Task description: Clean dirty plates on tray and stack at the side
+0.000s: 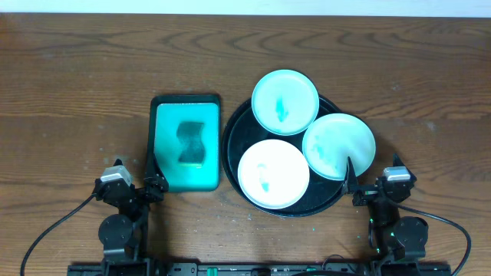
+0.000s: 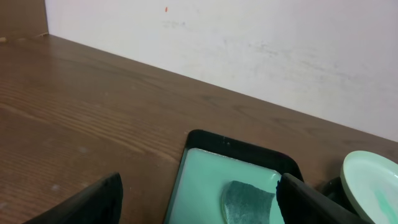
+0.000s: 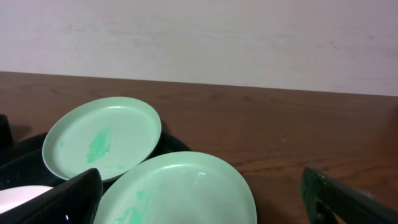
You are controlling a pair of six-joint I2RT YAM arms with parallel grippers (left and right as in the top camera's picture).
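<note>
— Left fingers (image 2: 102,202), status?
— Spread wide, nothing between them. They sit just beside the near-left corner of the rectangular dish (image 1: 170,123), which has a teal floor and holds a dark sponge (image 1: 192,142).
— Right fingers (image 3: 68,199)?
— Also parted and empty. In the overhead view one tip overlaps the near edge of the right plate (image 1: 339,146); I cannot tell whether it touches.
— Plate locations?
— All three are on the black tray (image 1: 232,146), to the right of the dish on the wooden tabletop (image 1: 77,77).
- Far plate (image 1: 285,101): pale mint, teal smear, overhangs the far rim.
- Right plate: mint, smeared, overhangs the right rim.
- Near plate (image 1: 273,173): white, small teal marks, inside the rim.
</note>
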